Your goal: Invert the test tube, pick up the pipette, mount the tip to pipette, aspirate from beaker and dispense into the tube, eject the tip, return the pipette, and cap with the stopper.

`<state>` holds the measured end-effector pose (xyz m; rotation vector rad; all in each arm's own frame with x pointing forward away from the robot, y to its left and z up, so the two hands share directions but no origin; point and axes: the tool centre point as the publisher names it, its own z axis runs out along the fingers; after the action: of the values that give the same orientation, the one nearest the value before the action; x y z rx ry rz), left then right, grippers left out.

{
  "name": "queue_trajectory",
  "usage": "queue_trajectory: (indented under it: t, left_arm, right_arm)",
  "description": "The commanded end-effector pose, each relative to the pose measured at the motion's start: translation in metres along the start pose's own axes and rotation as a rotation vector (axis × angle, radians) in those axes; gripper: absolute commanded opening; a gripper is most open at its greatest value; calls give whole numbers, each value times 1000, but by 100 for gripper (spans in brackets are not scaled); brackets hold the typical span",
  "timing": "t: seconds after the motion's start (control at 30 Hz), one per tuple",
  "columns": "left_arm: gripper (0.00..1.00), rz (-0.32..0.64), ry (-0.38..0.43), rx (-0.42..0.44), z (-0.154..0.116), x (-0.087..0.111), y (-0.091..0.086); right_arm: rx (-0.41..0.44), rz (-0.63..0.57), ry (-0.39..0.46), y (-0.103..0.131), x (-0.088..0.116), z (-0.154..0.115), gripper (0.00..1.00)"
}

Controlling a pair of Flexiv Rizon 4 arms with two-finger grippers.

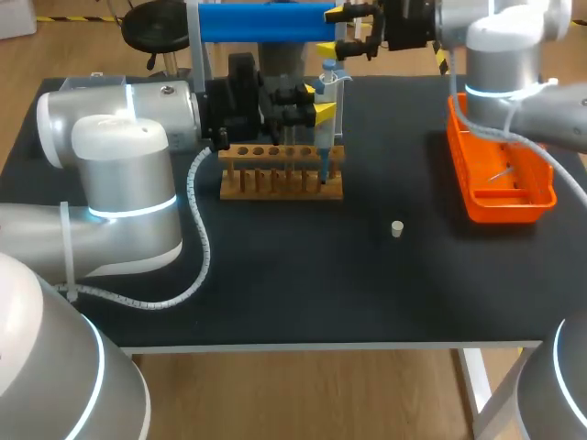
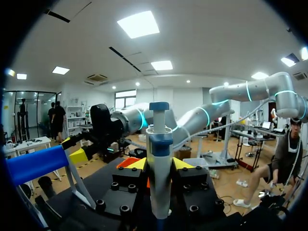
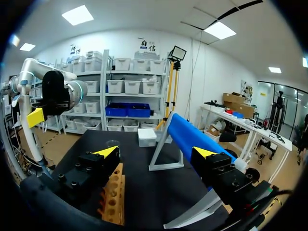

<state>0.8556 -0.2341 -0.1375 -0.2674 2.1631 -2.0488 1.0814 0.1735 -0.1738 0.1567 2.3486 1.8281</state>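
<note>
progress looks mid-sequence: pipette (image 1: pixel 325 147) is off its stand and clamped upright in the left gripper (image 1: pixel 323 111), with the yellow fingers (image 2: pixel 137 164) pressed on its body from both sides in the left wrist view. its lower end reaches down to the right end of the wooden rack (image 1: pixel 275 183), so my read is the dispense-into-tube step or close to it. i can't make out the tube, a mounted tip or any liquid: too small and partly hidden by the arm. beaker isn't identifiable in any view. not done yet, judging by the layout: tip eject, pipette return, capping. stopper (image 1: pixel 396 228) lies alone on the black table (image 1: pixel 275 284), well apart from the rack, between it and the orange tray (image 1: pixel 461 174). right gripper (image 3: pixel 156 153) hangs with its fingers wide apart, holding nothing, up by the end of the blue stand (image 1: pixel 266 23) on the far side of the rack. obstacles: the stand's bar and the right gripper sit just beyond the pipette, so the return path looks tight. the left arm's body sits to the left of the rack in the head view, and its white cable (image 1: pixel 197 243) loops down onto the table near the front. the tray holds a few thin pale bits, can't tell what.
</note>
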Motion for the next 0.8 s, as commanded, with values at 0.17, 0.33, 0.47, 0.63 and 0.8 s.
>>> queue_trajectory:
  t: [0.17,0.33,0.47,0.63,0.8]
  left_arm:
    - [0,1,-5,2,2,1,0]
    - [0,1,-5,2,2,1,0]
    - [0,1,-5,2,2,1,0]
    - [0,1,-5,2,2,1,0]
    - [0,1,-5,2,2,1,0]
  right_arm:
    - [23,6,-7,-1,-10,21,100]
    - [29,16,-20,-1,-14,28,100]
    - [36,18,-33,-2,-16,31,100]
    - [40,21,-53,-4,-18,31,100]
    - [40,27,-66,-5,-19,28,100]
